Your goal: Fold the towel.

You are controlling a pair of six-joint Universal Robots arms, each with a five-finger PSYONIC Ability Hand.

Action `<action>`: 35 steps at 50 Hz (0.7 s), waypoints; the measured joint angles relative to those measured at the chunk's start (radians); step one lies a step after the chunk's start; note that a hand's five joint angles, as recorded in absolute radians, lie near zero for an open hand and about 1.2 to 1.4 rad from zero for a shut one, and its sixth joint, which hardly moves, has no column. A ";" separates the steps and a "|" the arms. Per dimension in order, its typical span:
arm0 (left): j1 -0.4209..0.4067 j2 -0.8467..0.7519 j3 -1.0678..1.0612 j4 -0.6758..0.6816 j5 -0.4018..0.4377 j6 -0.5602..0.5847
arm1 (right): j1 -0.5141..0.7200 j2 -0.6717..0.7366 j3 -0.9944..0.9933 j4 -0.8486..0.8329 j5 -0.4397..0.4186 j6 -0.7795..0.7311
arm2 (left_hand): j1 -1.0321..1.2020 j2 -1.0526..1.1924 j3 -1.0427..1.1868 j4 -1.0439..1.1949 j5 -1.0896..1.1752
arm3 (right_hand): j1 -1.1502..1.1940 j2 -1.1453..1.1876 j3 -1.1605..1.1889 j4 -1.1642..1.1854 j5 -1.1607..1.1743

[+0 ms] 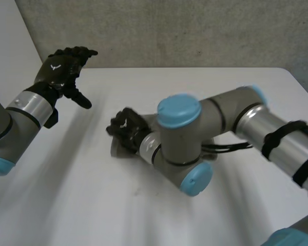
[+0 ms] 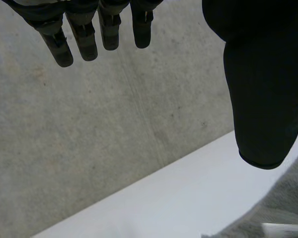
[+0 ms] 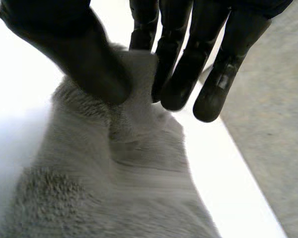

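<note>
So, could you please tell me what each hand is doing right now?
Left hand: open, holding nothing.
Right hand: closed on the towel, pinching a fold of it.

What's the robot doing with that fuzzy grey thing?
The robot is working on folding a grey fluffy towel that lies bunched up on the white table. Its right hand is down on the towel, pinching a ridge of it between the thumb and the fingers. Its left hand hovers off to the side, open and holding nothing.
</note>
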 measured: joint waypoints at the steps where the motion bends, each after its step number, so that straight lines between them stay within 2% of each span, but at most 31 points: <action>1: 0.000 -0.004 0.000 0.000 0.000 0.000 | 0.002 0.005 0.000 -0.002 0.000 -0.001 | 0.000 0.000 0.000 0.000 0.000 | -0.101 -0.118 -0.118 -0.118 -0.101; 3: -0.003 -0.019 0.001 0.000 0.001 0.001 | 0.004 0.010 0.003 -0.008 0.002 -0.002 | 0.000 0.000 0.000 0.000 0.000 | -0.493 -0.498 -0.487 -0.491 -0.513; 6: -0.010 -0.037 0.008 0.001 0.001 0.002 | -0.004 -0.015 0.017 -0.010 0.008 0.007 | 0.000 0.000 0.000 0.000 0.000 | -0.789 -0.825 -0.820 -0.817 -0.847; 7: -0.014 -0.043 0.013 0.001 0.001 0.002 | -0.010 -0.036 0.030 -0.010 0.009 0.016 | 0.000 0.000 0.000 0.000 0.000 | -0.817 -0.853 -0.861 -0.853 -0.877; 12: -0.041 -0.068 0.036 0.001 0.000 0.002 | -0.071 -0.185 0.157 -0.010 -0.002 0.084 | 0.000 0.000 0.000 0.000 0.000 | -0.857 -0.866 -0.881 -0.862 -0.878; 16: -0.080 -0.093 0.058 0.000 -0.010 0.003 | -0.164 -0.339 0.338 -0.029 -0.028 0.166 | 0.000 0.000 0.000 0.000 0.000 | -0.857 -0.866 -0.881 -0.862 -0.878; 22: -0.147 -0.143 0.073 0.000 -0.075 0.008 | -0.329 -0.490 0.607 -0.063 -0.071 0.239 | 0.000 0.000 0.000 0.000 0.000 | -0.857 -0.866 -0.881 -0.862 -0.878; 30: -0.185 -0.203 0.076 -0.001 -0.143 0.012 | -0.506 -0.503 0.820 -0.137 -0.128 0.244 | 0.000 0.000 0.000 0.000 0.000 | -0.857 -0.866 -0.881 -0.862 -0.878; 35: -0.184 -0.200 0.075 -0.002 -0.149 0.012 | -0.549 -0.460 0.859 -0.190 -0.173 0.245 | 0.000 0.000 0.000 0.000 0.000 | -0.814 -0.827 -0.843 -0.841 -0.830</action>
